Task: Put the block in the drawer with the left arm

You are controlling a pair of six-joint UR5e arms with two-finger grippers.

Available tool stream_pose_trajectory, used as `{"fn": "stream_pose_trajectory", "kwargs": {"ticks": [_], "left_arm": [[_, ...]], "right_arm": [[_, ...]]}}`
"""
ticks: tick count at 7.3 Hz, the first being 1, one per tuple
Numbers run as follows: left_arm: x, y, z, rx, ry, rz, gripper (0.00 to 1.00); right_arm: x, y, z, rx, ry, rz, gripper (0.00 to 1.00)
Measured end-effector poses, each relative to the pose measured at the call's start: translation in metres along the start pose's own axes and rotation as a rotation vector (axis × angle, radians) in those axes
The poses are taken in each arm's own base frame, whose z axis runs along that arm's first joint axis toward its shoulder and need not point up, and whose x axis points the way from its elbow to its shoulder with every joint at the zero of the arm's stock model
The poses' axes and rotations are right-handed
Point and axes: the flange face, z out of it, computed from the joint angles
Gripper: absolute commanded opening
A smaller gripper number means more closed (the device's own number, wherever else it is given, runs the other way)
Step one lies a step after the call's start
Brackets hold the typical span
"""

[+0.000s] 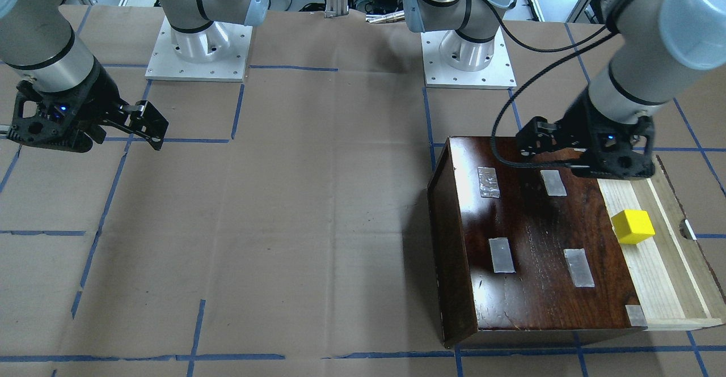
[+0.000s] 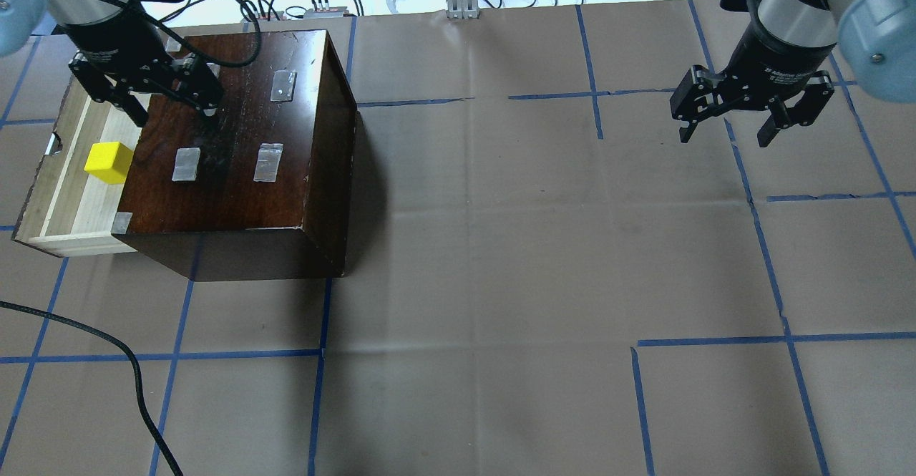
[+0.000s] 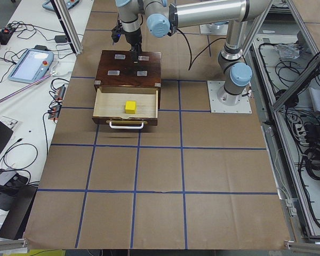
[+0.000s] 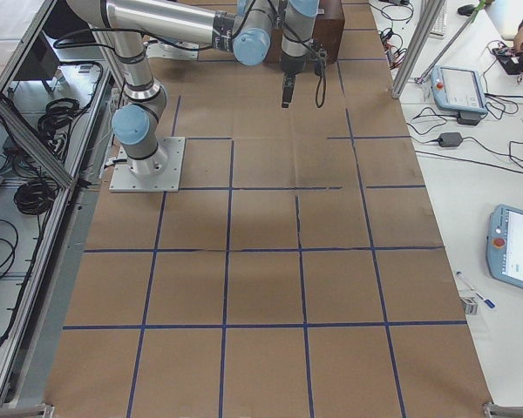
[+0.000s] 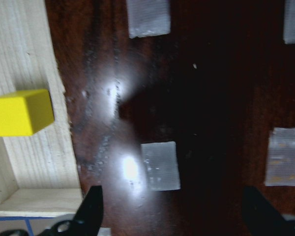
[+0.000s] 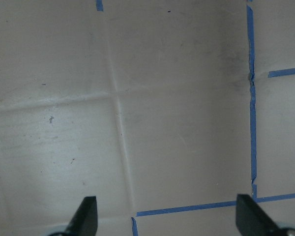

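Observation:
The small yellow block (image 1: 633, 227) lies on the floor of the open pale-wood drawer (image 1: 666, 263), pulled out of the dark-brown cabinet (image 1: 539, 241). It also shows in the overhead view (image 2: 109, 162) and the left wrist view (image 5: 20, 112). My left gripper (image 2: 172, 107) hangs open and empty above the cabinet top (image 2: 236, 139), beside the drawer (image 2: 64, 207) and apart from the block. My right gripper (image 2: 726, 129) is open and empty over bare table, far from the cabinet.
Grey tape patches (image 2: 268, 162) sit on the cabinet top. A loose black cable (image 2: 107, 340) hangs close in front of the overhead camera. Both arm bases (image 1: 198, 48) stand at the robot side. Blue tape lines (image 2: 766, 247) mark the table.

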Motion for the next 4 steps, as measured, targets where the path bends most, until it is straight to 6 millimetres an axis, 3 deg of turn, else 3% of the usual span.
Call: {"fn": "stream_pose_trajectory", "kwargs": {"ticks": [2,4], "left_arm": [[0.066,0.026,-0.004,0.006,-0.010,-0.040,0.99],[0.093,0.041,-0.007,0.013,0.029,-0.025,0.99]], "right_arm": [[0.000,0.000,0.000,0.000,0.000,0.000,1.00],[0.000,0.000,0.000,0.000,0.000,-0.001,1.00]]}}
